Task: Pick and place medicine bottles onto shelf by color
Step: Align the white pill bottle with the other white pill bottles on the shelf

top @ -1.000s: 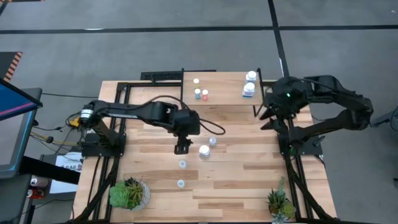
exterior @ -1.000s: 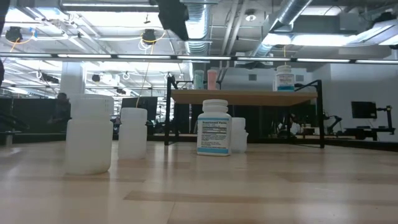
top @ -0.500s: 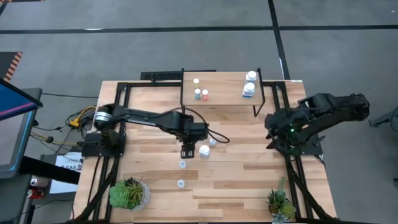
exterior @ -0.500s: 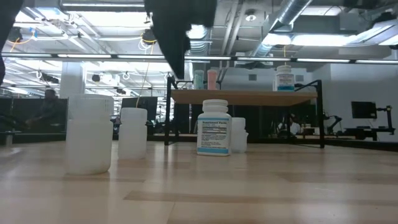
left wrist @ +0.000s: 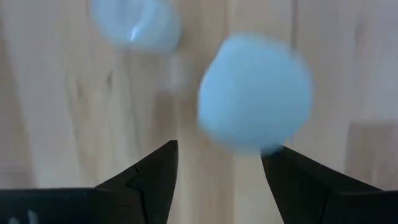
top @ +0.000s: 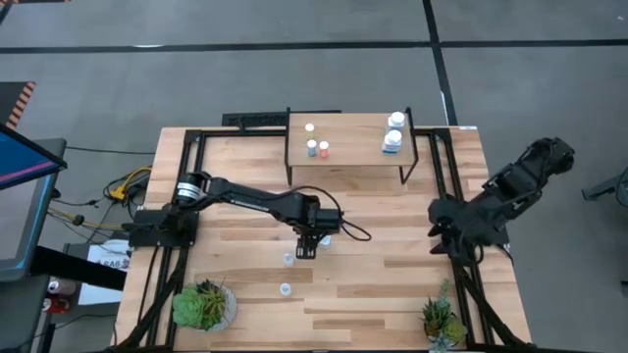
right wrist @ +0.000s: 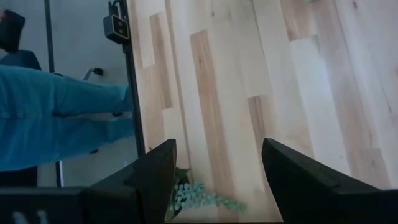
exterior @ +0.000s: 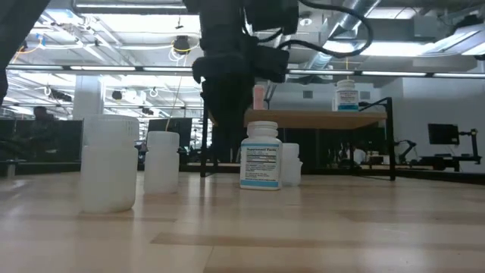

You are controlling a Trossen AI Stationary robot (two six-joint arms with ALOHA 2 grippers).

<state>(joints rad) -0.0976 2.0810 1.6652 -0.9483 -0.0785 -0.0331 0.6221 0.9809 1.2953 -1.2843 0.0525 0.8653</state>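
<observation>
My left gripper (top: 306, 246) hangs open, fingers pointing down, low over the middle of the table. A white-capped medicine bottle (left wrist: 255, 93) stands just ahead of its fingertips (left wrist: 166, 163), and a second bottle (left wrist: 135, 23) lies farther off. In the low view the gripper (exterior: 226, 152) comes down beside the labelled bottle (exterior: 261, 155). Two small bottles (top: 287, 259) (top: 285, 289) stand nearer the front edge. The shelf (top: 348, 162) at the far edge carries several bottles (top: 392, 142). My right gripper (right wrist: 217, 149) is open and holds nothing, raised at the table's right side (top: 444, 224).
Two potted plants (top: 204, 304) (top: 442, 322) stand at the near corners. Translucent white bottles (exterior: 110, 163) (exterior: 161, 161) stand close to the low camera. A person's blue-trousered legs (right wrist: 62, 118) show beyond the table's black frame (right wrist: 127, 93).
My left gripper has come down and moved toward the table's near right, tipping steeper, until it is low beside the white-capped bottle. My right arm has swung away from the shelf toward the table's right edge. No bottle has moved.
</observation>
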